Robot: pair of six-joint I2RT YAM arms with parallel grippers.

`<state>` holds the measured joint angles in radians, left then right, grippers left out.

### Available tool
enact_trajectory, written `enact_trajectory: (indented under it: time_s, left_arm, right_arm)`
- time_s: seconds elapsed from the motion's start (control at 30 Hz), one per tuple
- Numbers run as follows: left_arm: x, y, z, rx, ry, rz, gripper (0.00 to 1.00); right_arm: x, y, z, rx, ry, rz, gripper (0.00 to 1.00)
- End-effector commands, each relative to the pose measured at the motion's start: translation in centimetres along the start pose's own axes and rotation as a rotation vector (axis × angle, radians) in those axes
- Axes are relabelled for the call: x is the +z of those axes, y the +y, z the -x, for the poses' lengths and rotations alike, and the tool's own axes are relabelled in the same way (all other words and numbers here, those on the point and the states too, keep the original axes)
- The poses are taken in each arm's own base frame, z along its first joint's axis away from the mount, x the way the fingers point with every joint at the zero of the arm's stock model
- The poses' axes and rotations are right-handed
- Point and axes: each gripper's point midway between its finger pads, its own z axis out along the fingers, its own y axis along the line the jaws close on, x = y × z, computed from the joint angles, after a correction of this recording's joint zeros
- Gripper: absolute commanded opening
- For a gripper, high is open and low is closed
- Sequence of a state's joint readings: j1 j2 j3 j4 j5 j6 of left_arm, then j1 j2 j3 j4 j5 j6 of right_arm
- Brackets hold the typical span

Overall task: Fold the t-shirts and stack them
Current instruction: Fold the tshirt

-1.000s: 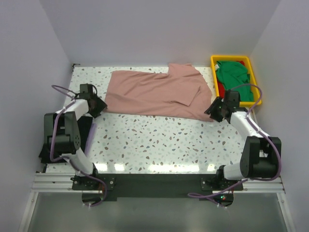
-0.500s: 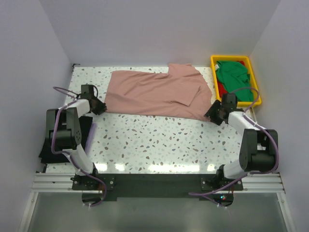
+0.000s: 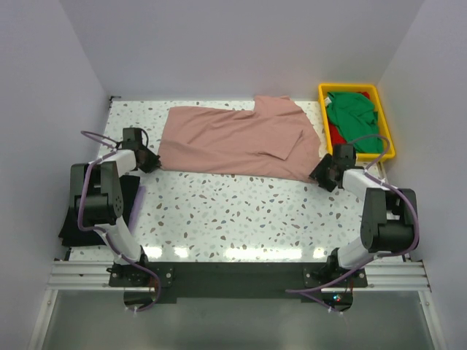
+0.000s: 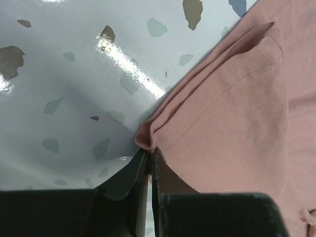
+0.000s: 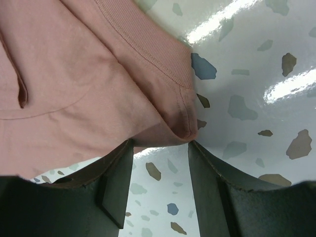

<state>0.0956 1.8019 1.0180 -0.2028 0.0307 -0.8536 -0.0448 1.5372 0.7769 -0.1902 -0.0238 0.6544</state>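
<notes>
Left jaws: closed on the near-left corner of the pink t-shirt (image 3: 233, 142), which lies spread on the tabletop (image 3: 241, 211). Right jaws: open, straddling its near-right corner. Close these on both layers before lifting both corners evenly.

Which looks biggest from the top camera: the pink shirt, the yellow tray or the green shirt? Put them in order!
1. pink t-shirt, spread out wide, clearly the biggest.
2. yellow tray.
3. green t-shirt, bunched inside the tray, so it looks only a little smaller than the tray.
</notes>
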Motion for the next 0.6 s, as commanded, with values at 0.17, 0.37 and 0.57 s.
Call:
enact_trajectory:
  time_s: [0.17,0.37,0.57]
  left_arm:
    - [0.5,-0.3,-0.1,0.005,0.004,-0.008,0.00]
    - [-1.4,-0.1,0.5,0.005,-0.017,0.020,0.00]
    - [-5.0,0.8,1.0,0.002,-0.073,0.050,0.00]
  right_arm:
    - [1.2,0.5,2.3,0.014,-0.073,-0.025,0.34]
    - [-0.8,1.0,4.3,0.002,-0.109,-0.048,0.00]
    - [-4.4,0.2,4.3,-0.004,-0.127,-0.041,0.00]
